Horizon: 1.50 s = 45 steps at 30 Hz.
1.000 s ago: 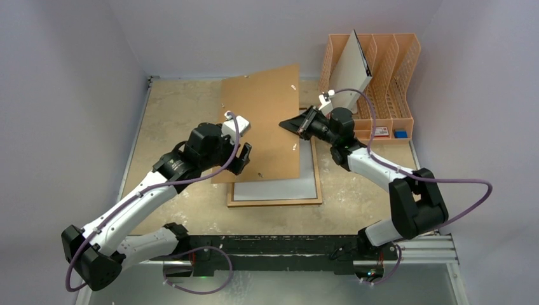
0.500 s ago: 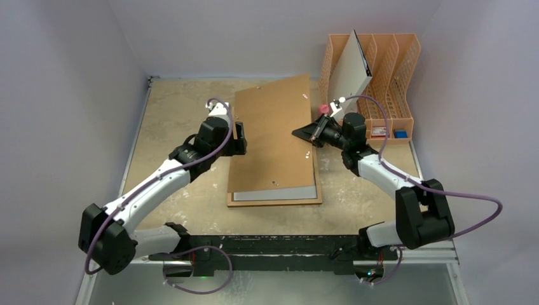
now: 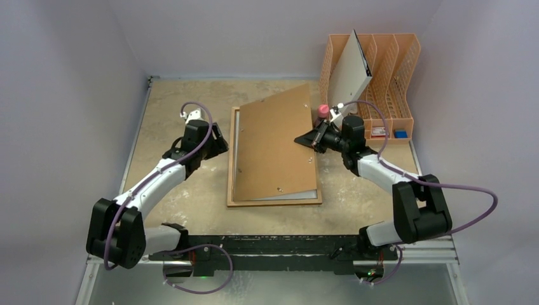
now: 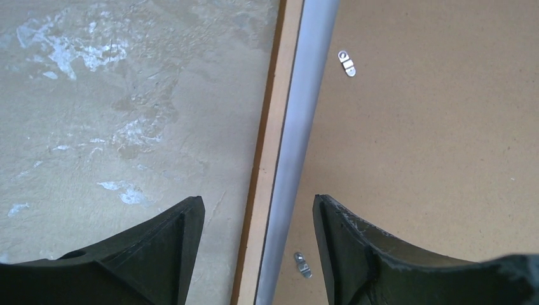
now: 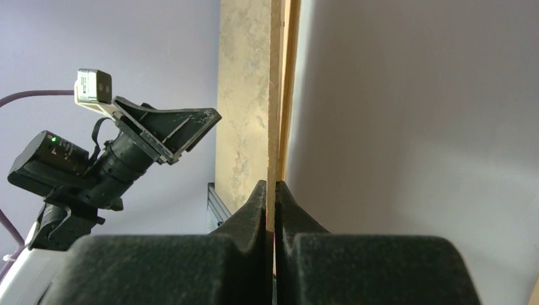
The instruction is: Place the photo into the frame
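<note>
frame (image 3: 273, 203): lies flat mid-table (image 3: 171, 101), long sides running 12 to 6 o'clock.
backing board (image 3: 273, 149): held tilted over the frame, its 3 o'clock edge raised, skewed, its far corner swung toward 1 o'clock.
photo (image 4: 305, 95): probably the pale sheet showing inside the frame along the board's 9 and 6 o'clock edges; no printed side is visible.
left gripper (image 4: 255, 200): jaws apart, holding nothing, over the frame's 9 o'clock rail.
right gripper (image 5: 270, 185): jaws clamped on the backing board's 3 o'clock edge.
</note>
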Motion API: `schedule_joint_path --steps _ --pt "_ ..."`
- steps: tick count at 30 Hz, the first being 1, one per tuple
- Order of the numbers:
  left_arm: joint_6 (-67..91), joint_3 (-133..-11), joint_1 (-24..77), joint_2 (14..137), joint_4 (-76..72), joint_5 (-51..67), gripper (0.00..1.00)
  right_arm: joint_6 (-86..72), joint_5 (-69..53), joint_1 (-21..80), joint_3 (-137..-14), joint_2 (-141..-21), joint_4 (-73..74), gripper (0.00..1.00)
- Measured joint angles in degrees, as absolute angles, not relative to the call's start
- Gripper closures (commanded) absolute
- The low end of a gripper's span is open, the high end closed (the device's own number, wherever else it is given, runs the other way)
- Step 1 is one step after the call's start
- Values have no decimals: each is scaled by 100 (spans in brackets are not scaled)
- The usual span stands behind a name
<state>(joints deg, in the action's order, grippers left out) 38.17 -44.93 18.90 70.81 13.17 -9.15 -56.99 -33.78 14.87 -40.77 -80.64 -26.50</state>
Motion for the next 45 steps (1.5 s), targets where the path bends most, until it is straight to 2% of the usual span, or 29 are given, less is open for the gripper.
schedule_joint_path --steps 15,24,45 --pt "3988 -4130 1664 7977 740 -622 36 -5732 -3710 1461 -4106 -8792 -2869 100" --pt "3983 -4056 1638 8471 517 -338 45 -5747 -3859 1461 -4123 -9052 -3238 100" --pt "3983 -3951 1612 8549 336 -165 50 -5647 -3540 1459 -4112 -9194 -3979 100"
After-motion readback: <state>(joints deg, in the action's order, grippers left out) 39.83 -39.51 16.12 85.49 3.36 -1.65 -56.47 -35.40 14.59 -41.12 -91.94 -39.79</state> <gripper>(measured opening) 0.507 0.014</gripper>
